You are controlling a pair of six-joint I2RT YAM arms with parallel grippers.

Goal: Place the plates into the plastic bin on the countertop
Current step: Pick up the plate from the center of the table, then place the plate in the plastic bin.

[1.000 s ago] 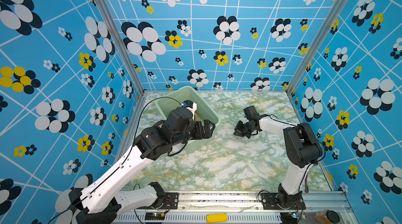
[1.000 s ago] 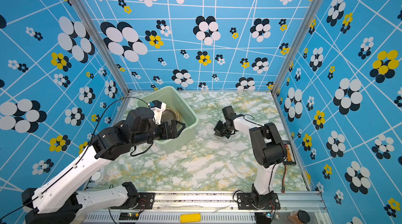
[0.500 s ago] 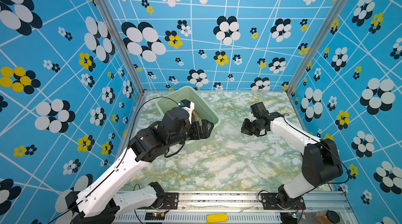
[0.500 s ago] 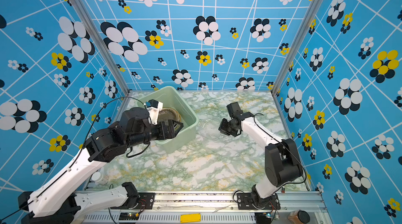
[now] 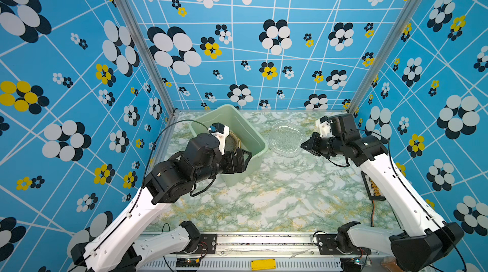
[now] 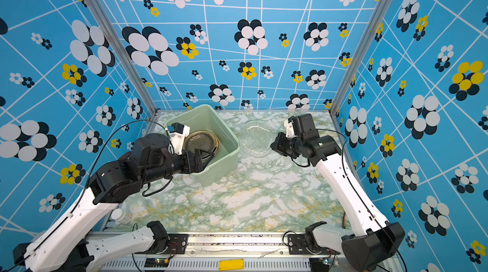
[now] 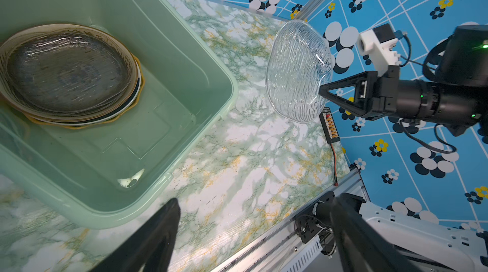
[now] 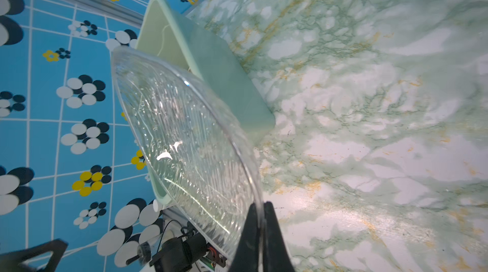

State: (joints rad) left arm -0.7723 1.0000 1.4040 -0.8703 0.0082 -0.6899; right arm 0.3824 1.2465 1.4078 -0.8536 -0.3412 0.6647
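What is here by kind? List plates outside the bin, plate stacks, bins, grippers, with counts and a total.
Plates outside the bin: 1, clear plate in the right gripper
Plate stacks: 1, plate stack in the plastic bin
Bins: 1
Grippers: 2, counting the left gripper
Total: 5

I am working inside a robot test booth, not a real kitchen. Flat blue walls (image 5: 237, 46) printed with flowers are closing me in on three sides, held by bare metal posts (image 5: 137, 43). My two arms (image 5: 390, 181) are standing bolted to a metal rail (image 5: 264, 240) at the front, with a loose wire (image 7: 334, 162) and a small connector board (image 5: 372, 189) lying exposed. Only the marbled countertop (image 5: 277, 191), a green tub (image 5: 245, 178) of stacked dishes (image 6: 200, 142) and a glass plate (image 5: 286, 138) are hinting at a kitchen.
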